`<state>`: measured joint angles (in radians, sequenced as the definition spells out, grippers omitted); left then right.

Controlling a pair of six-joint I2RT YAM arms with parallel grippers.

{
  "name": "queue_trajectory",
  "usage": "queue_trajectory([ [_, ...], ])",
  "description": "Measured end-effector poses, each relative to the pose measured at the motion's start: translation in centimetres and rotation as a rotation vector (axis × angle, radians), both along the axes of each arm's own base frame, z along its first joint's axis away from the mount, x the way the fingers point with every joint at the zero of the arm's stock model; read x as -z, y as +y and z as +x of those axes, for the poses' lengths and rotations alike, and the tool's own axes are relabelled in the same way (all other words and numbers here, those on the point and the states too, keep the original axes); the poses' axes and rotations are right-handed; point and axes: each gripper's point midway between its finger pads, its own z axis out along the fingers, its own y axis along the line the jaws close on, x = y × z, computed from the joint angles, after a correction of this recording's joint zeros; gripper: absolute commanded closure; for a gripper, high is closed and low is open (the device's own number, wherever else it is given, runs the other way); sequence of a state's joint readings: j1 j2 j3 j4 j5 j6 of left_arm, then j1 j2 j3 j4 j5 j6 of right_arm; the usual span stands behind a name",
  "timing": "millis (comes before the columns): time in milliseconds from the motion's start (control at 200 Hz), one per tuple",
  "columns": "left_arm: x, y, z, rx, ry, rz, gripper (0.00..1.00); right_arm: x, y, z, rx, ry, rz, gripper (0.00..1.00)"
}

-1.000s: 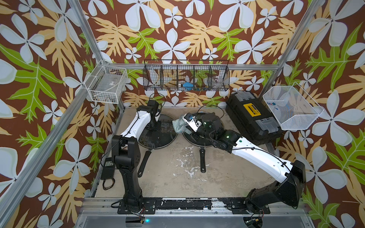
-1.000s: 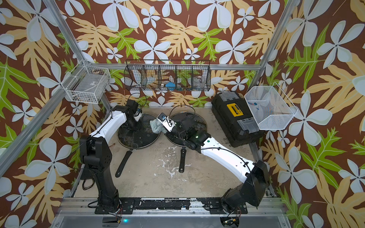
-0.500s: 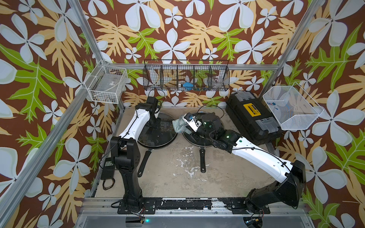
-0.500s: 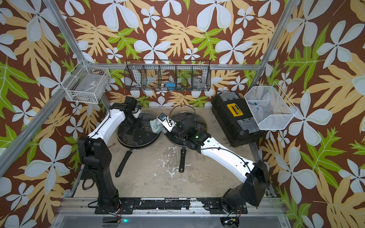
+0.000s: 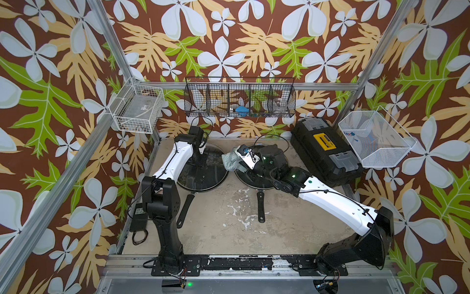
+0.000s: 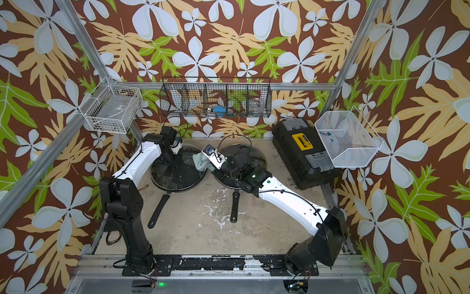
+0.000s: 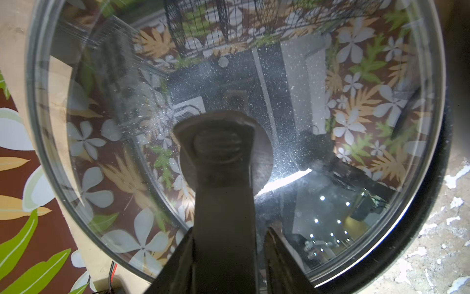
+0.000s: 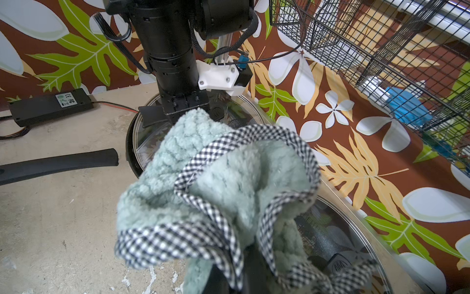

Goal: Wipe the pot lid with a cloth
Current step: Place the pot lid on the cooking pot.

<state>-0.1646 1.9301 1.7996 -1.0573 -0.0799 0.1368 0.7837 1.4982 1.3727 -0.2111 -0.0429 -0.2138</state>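
The left tool [image 7: 229, 229] has just eased from slightly parted to a little wider. Its jaws now straddle the knob [image 7: 221, 147] of the lid [image 7: 343, 157], which rests knob-up on its pan [image 7: 432, 193]. Whether they pinch the knob I can't tell. I'd say it means to steady the lid, with wiping not yet begun. The right tool [image 5: 240, 166] hasn't budged and is clamped on the bunched cloth [image 8: 216, 191], just beside that lid's rim. The cloth's long axis runs along the tool, pointing at the left arm.

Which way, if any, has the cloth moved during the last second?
No. In both top views the cloth keeps the same spot, equally far from the fixed black toolbox as before.
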Motion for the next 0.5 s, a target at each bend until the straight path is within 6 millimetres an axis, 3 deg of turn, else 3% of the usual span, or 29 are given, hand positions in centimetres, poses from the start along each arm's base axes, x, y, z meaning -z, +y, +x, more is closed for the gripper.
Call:
queue_trajectory([
  [240, 0.27, -0.06, -0.2, -0.007, 0.012, -0.01, 0.74, -0.03, -0.33, 0.08, 0.015, -0.005, -0.004, 1.0],
  [500, 0.27, -0.24, -0.42, 0.002, 0.018, -0.018, 0.79, -0.16, -0.41, 0.02, 0.016, -0.008, -0.002, 1.0],
])
